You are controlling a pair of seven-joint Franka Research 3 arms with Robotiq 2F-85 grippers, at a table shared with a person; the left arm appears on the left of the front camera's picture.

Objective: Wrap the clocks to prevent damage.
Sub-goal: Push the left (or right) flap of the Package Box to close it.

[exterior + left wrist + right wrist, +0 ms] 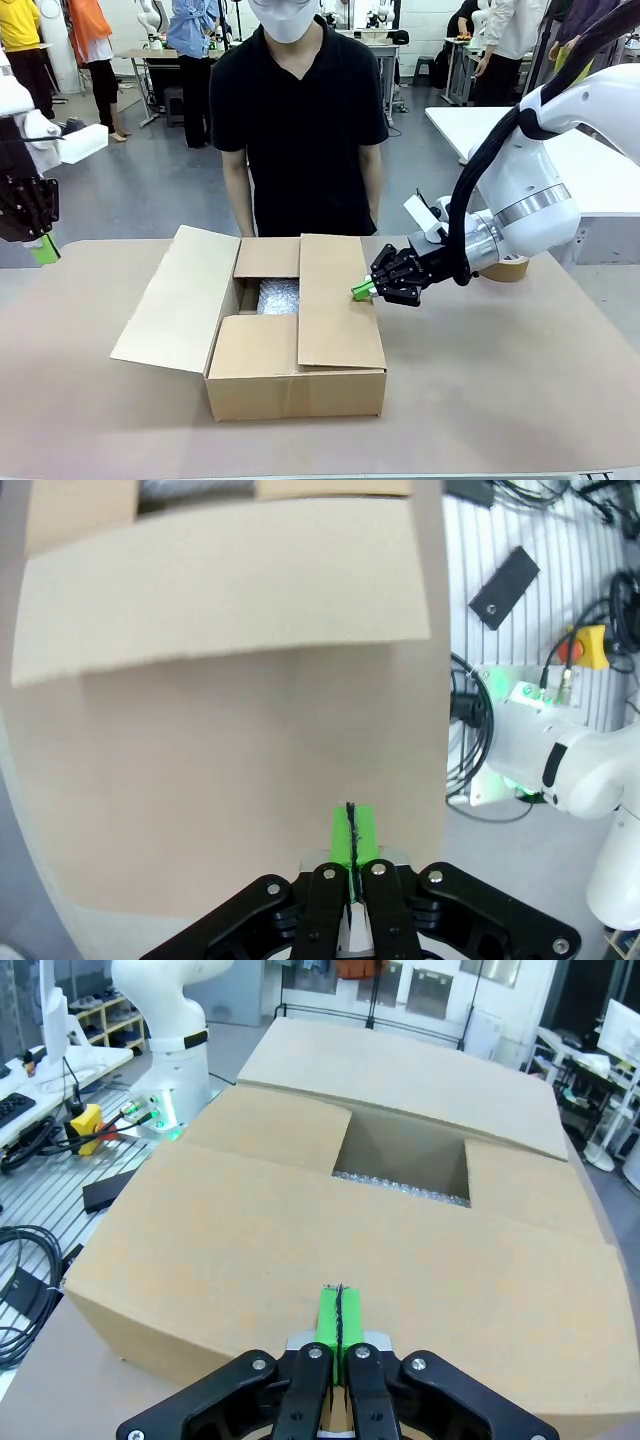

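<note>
Cardboard box (290,385) sitting mid-table (500,380), left flap (170,300) lying open, bubble wrap (278,296) showing inside. Right gripper (362,291), pads pressed together, hovering at the box's folded right flap (335,300). Left gripper (45,250), likewise pressed together, hanging over the table's left edge.

Folded flaps (340,300) hide most of the inside of the cardboard box (295,385) (just a patch of bubble wrap (278,296) shows), and the right arm (525,205) covers part of the tape roll (512,270).

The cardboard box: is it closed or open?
Partly closed: three flaps are folded in, the fourth flap lies spread outward, bubble wrap shows through the gap.
</note>
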